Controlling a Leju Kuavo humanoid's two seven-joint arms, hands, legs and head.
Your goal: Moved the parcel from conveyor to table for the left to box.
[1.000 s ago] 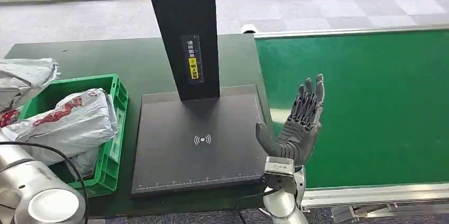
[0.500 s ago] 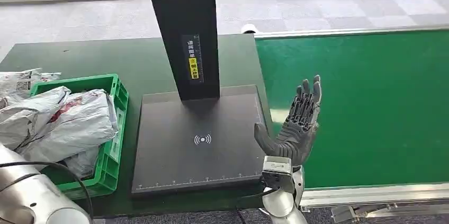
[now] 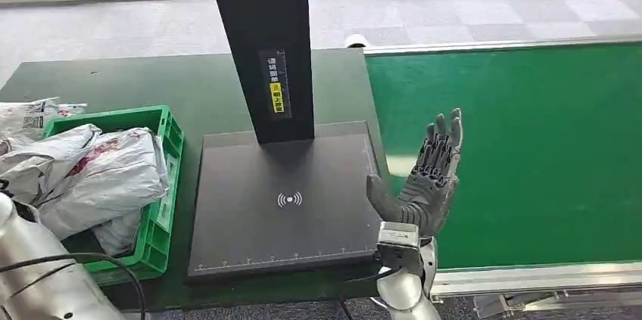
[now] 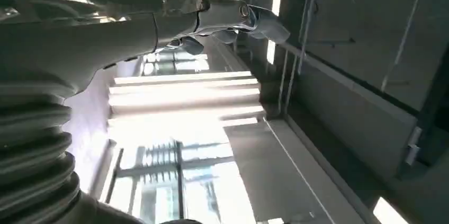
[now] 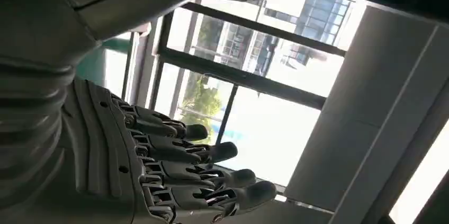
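Note:
Several grey and white plastic parcels (image 3: 98,176) lie heaped in a green crate (image 3: 171,138) on the left of the dark table (image 3: 151,82). One more parcel (image 3: 26,117) lies beside the crate at the picture's left edge. My right hand (image 3: 430,180) is raised over the seam between the scanner plate and the green conveyor (image 3: 530,153), fingers spread and pointing up, holding nothing. In the right wrist view the same hand (image 5: 174,176) shows outstretched fingers against windows. My left hand (image 4: 222,17) points toward the ceiling and holds nothing; its silver arm (image 3: 38,278) sits low at the left.
A black scanner plate (image 3: 280,214) with a tall black column (image 3: 261,40) stands mid-table between crate and conveyor. The conveyor's metal rail (image 3: 530,278) runs along its near side. Grey floor and window frames lie beyond.
My left arm has drawn down and out toward the lower left corner. The parcels in the crate have shifted and settled. The right hand has barely moved.

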